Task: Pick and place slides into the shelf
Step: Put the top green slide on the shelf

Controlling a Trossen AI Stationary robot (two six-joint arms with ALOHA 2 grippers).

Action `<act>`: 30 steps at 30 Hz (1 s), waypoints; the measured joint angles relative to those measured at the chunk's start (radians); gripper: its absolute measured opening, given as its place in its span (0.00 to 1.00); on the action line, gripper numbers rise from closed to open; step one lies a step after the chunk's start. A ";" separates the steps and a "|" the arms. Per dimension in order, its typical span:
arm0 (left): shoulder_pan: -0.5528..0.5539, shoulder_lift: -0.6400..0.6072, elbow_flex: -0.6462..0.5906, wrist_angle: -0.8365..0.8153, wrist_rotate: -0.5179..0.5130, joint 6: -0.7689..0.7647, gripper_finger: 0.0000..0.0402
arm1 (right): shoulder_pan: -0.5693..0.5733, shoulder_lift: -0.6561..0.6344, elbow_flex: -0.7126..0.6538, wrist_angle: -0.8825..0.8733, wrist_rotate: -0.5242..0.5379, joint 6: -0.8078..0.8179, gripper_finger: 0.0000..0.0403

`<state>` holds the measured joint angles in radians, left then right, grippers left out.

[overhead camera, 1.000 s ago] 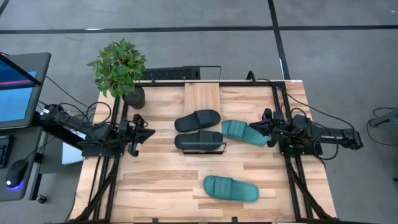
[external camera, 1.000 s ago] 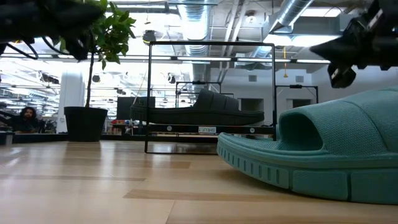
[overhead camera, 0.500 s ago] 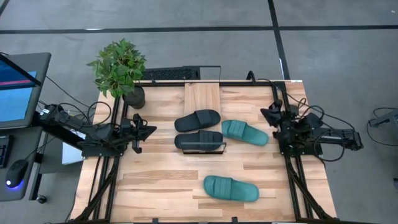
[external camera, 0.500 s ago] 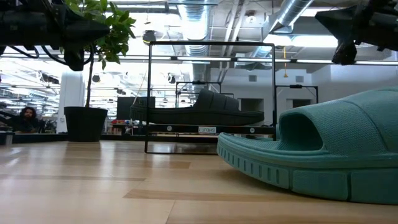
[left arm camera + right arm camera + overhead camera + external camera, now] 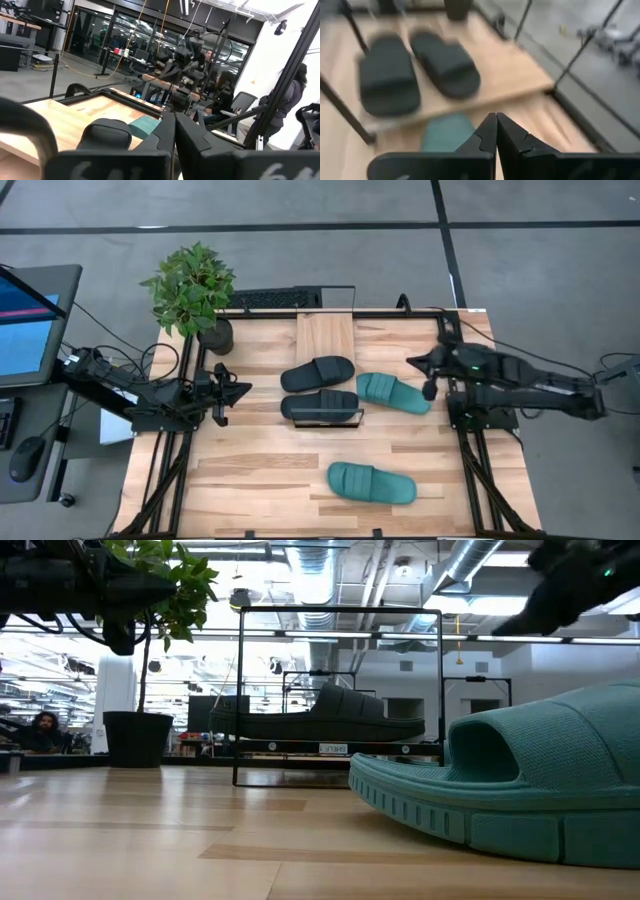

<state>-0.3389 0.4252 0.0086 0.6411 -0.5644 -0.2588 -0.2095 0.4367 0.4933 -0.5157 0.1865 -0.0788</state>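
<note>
Two black slides (image 5: 317, 370) (image 5: 320, 402) lie side by side on the shelf (image 5: 325, 335), a light-wood plank with a black wire frame (image 5: 340, 695). One teal slide (image 5: 393, 392) lies flat on the table just right of the shelf. Another teal slide (image 5: 372, 482) lies near the front edge. My right gripper (image 5: 412, 362) hovers shut above the table, just beyond the first teal slide's far end (image 5: 445, 132). My left gripper (image 5: 243, 388) hangs shut at the table's left, pointing toward the shelf. Neither gripper holds anything.
A potted plant (image 5: 195, 290) stands at the table's far left corner. A keyboard (image 5: 275, 299) lies behind the far edge. Bare wood lies between the shelf and the front teal slide. A laptop (image 5: 30, 320) sits off the table's left side.
My right gripper has moved from beside the teal slide's far end a little toward the table's far edge, and rolled, staying shut. The left gripper has tipped slightly in place. No slide has moved.
</note>
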 joint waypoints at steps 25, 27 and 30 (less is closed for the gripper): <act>0.000 0.000 0.000 -0.008 0.006 0.000 0.00 | -0.164 0.400 0.003 -0.146 -0.351 0.608 0.06; 0.000 0.000 0.000 -0.008 0.007 0.000 0.00 | -0.164 0.407 0.003 -0.137 -0.392 0.640 0.11; 0.000 0.000 0.000 -0.008 0.006 0.000 0.00 | -0.164 0.411 0.003 -0.119 -0.417 0.693 0.20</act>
<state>-0.3393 0.4255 0.0082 0.6334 -0.5579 -0.2592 -0.3733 0.8475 0.4961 -0.6348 -0.2308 0.6138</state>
